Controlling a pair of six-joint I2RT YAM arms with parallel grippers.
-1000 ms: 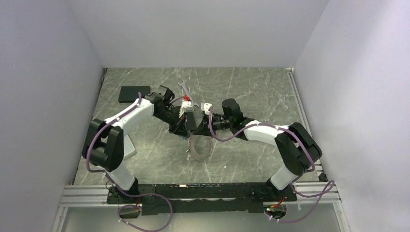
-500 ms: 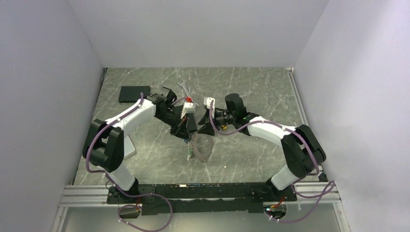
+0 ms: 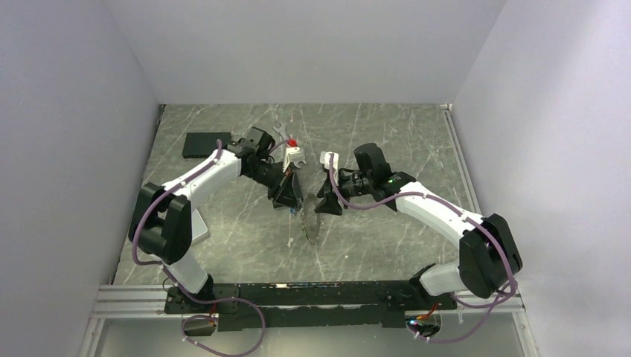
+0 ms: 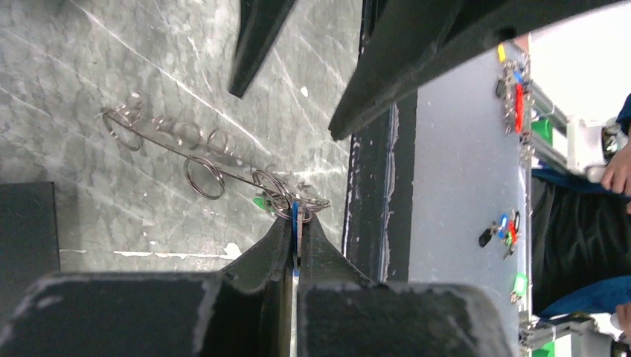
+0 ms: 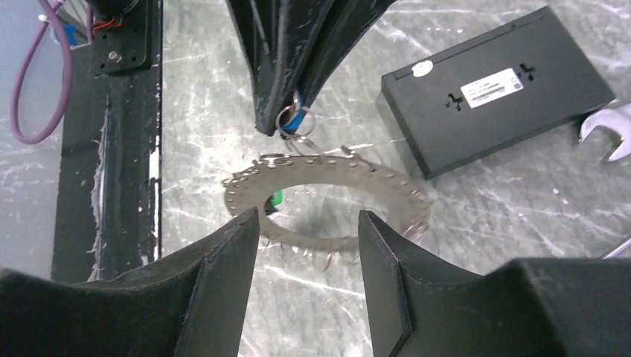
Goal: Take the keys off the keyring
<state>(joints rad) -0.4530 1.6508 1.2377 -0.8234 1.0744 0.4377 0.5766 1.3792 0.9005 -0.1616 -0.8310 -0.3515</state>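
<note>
1. The left end effector (image 3: 289,199) was clenched hard on the blue key (image 4: 295,213), with a finger pressed flat against each side of its head.
2. That blue key sat in a small wire loop at the rim of the keyring (image 5: 387,190), so it was not yet off the ring.
3. The keyring hung tilted beneath the left end effector, near the middle of the surface (image 3: 387,141). From above it showed almost edge-on.
4. The right wrist view showed a shadow beneath the ring. Whether its low edge touched the surface could not be told.
5. The green key (image 5: 275,198) sat at the ring's inner edge, just beside the blue one, and nothing was gripping it.
6. The right end effector (image 5: 307,223) was released, its fingers spread wide and holding nothing. The near rim of the ring showed in the gap between them.
7. The two end effectors faced each other across the ring, tips close together.
8. The black box (image 5: 498,89) lay flat toward the far left of the surface, well apart from the ring.
9. The spanner (image 3: 281,132) lay on the far side of the surface, near the left arm's wrist.
</note>
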